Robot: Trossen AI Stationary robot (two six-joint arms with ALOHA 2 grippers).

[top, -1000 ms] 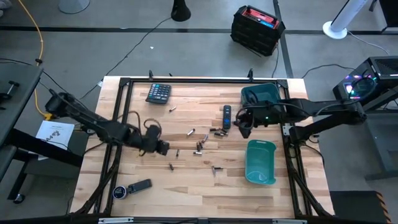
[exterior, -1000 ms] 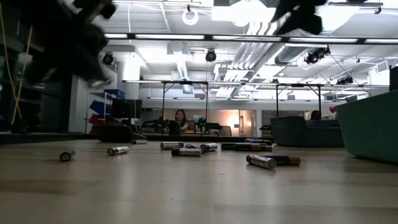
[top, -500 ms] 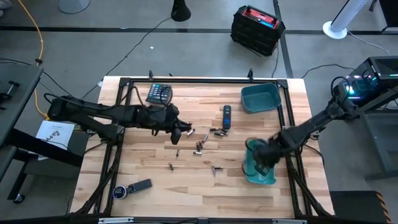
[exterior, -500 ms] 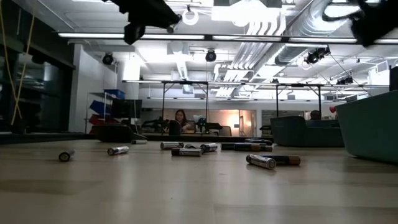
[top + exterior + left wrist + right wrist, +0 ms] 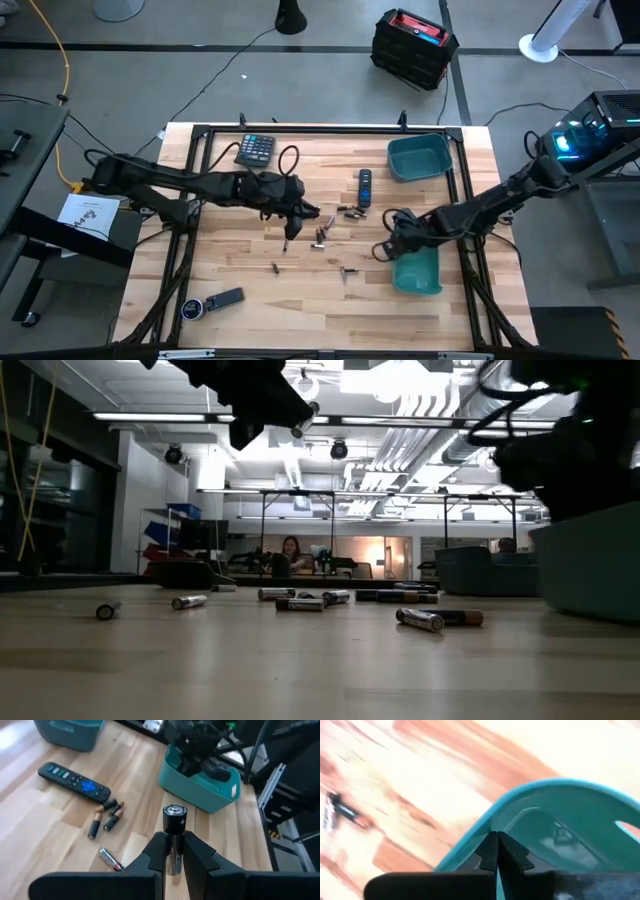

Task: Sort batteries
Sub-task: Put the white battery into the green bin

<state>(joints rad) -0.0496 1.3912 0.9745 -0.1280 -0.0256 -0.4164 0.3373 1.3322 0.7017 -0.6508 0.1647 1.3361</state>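
Left wrist view: the left gripper (image 5: 172, 857) is clenched on 1 battery (image 5: 174, 840), held above the table (image 5: 240, 270). Since 1 second ago, the right gripper (image 5: 385, 247) has left the far bin (image 5: 420, 157), reached the near bin (image 5: 418, 272) and shut on its rim. The remaining batteries (image 5: 322, 235) lie scattered mid-table, unsorted.

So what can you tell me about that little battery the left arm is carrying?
The battery is a small dark cylinder with a silvery metal cap and a plus mark near its top end. It stands lengthwise between the jaws of the left gripper, which is shut on its lower part, the capped end sticking out past the fingertips. It is held up off the wooden table, touching nothing but the two fingers.
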